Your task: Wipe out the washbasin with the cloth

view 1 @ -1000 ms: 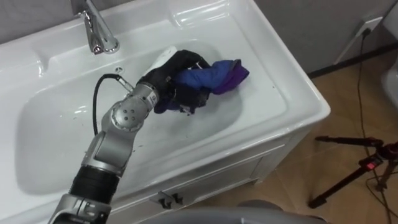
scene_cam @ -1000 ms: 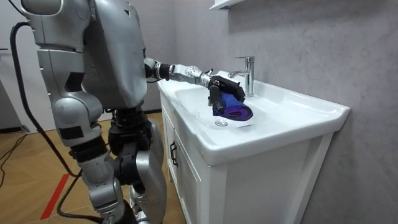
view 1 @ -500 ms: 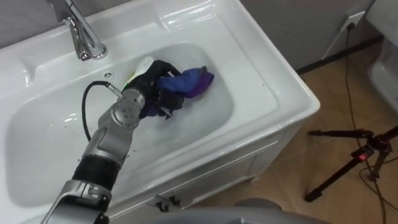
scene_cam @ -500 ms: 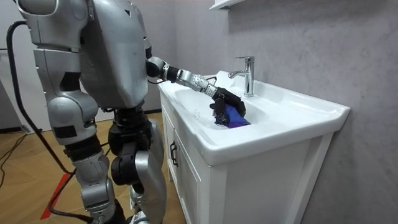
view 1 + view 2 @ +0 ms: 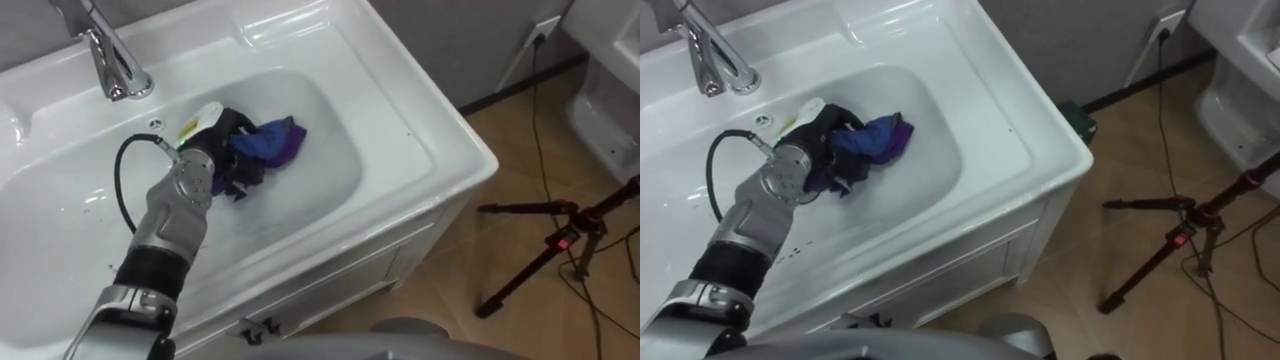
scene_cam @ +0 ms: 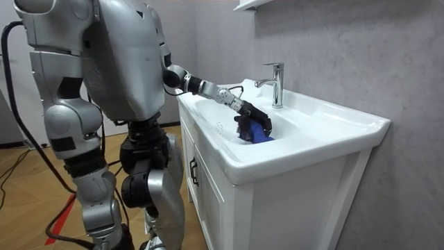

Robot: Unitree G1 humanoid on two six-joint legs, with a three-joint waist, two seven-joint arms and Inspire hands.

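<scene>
One basin point(image 5: 340, 70), one tap point(image 5: 108, 62), one cloth point(image 5: 272, 142), one arm in play.

Left arm comes in from lower left, stretched out over the front rim and angled down into the bowl. Left hand point(image 5: 228, 152) sits on the bowl floor, right of the tap and near the small overflow hole point(image 5: 153, 124). Its dark fingers are clenched around the blue-purple cloth. The cloth is bunched up, sticks out to the right of the hand and touches the basin floor.

Room view: the robot stands upright at the white cabinet point(image 6: 215, 201) under the basin, on the room view's left.

Around it: one black tripod point(image 5: 560, 240) on the wood floor to the right, well apart from the basin. One wall socket point(image 5: 545, 27) with a cable running down. Nothing blocks the hand.
</scene>
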